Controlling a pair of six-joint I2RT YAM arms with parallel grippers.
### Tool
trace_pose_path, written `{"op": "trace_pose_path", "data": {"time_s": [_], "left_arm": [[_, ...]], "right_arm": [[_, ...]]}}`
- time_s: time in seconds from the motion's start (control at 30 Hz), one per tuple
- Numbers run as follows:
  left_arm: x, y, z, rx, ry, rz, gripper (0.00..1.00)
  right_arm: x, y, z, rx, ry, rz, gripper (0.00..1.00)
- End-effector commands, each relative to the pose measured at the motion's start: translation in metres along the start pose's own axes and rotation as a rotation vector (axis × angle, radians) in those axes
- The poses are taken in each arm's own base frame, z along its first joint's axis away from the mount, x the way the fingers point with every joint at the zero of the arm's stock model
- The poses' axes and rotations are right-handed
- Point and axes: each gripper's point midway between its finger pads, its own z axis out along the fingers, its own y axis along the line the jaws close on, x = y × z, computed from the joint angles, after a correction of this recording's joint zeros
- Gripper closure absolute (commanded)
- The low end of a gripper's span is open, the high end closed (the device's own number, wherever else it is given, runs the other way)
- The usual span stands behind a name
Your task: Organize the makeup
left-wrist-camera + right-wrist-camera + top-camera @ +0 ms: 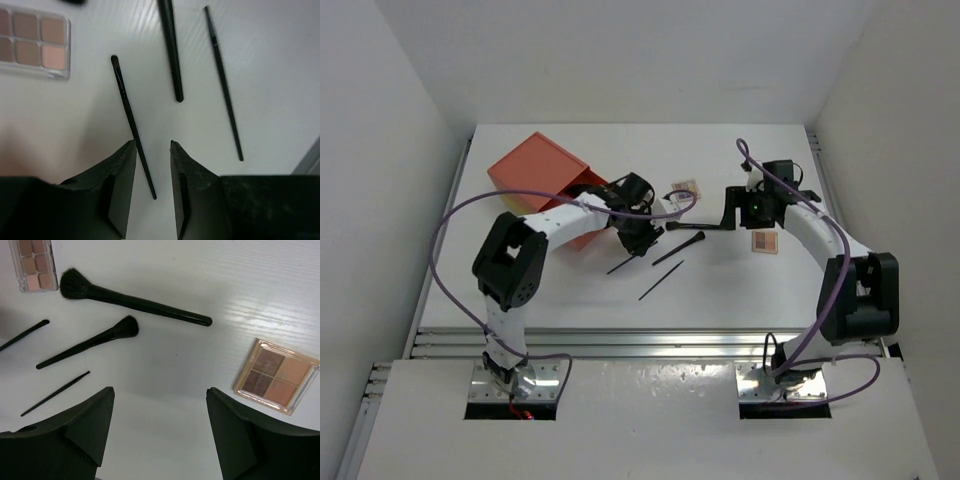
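Observation:
My left gripper (640, 240) hangs low over the table, jaws open. A thin black brush (131, 120) lies between its fingertips, close to the left one; in the top view the brush (620, 267) sticks out below the gripper. A thicker black handle (171, 50) and a thin stick (223, 85) lie beyond. A pinkish palette (32, 42) is at the upper left. My right gripper (160, 390) is wide open and empty above bare table. A large fluffy brush (135, 302), a medium brush (90, 342) and a four-square brown palette (276, 376) lie around it.
The orange box (540, 180) stands at the back left, right behind my left arm. A palette (684, 189) lies at the table's middle back and another (765, 241) by my right arm. A thin stick (660, 280) lies nearer the front.

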Motion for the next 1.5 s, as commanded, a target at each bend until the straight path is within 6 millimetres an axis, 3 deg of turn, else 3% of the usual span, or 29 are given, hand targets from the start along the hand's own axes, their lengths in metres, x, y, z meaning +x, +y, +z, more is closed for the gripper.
{"op": "trace_pose_path", "data": {"time_s": [0.0,0.23,0.6,0.7,0.73,0.8,0.83,0.97,1.13,1.27,1.47], "left_arm": [[-0.003,0.020,0.010,-0.095,0.007,-0.059,0.61],[0.021,0.025,0.048,-0.113,0.064,-0.095,0.58],[0.067,0.015,0.068,-0.104,0.178,-0.111,0.58],[0.073,0.014,0.073,-0.097,0.195,-0.106,0.75],[0.076,0.011,0.074,-0.080,0.198,-0.110,0.88],[0.074,0.008,0.075,-0.062,0.191,-0.100,0.99],[0.079,0.006,0.075,-0.058,0.201,-0.103,1.00],[0.075,0.007,0.068,-0.058,0.188,-0.131,1.00],[0.038,0.010,0.051,-0.043,0.099,-0.172,1.00],[-0.005,0.014,0.015,-0.051,-0.009,-0.161,1.00],[-0.035,0.012,-0.028,-0.073,-0.073,-0.150,1.00]], "right_arm": [[-0.011,0.010,-0.011,-0.038,-0.072,-0.009,0.25],[-0.011,0.019,-0.024,-0.080,-0.097,-0.039,0.24],[-0.019,0.022,-0.030,-0.095,-0.123,-0.072,0.24],[-0.022,0.024,-0.031,-0.100,-0.127,-0.070,0.24],[-0.021,0.022,-0.032,-0.096,-0.124,-0.071,0.24],[-0.025,0.024,-0.035,-0.095,-0.139,-0.081,0.24],[-0.025,0.022,-0.036,-0.090,-0.140,-0.084,0.24],[-0.028,0.022,-0.042,-0.081,-0.161,-0.086,0.23],[-0.028,0.024,-0.047,-0.081,-0.173,-0.088,0.23],[-0.034,0.025,-0.048,-0.083,-0.194,-0.084,0.23],[-0.047,0.025,-0.049,-0.085,-0.245,-0.097,0.23]]}}
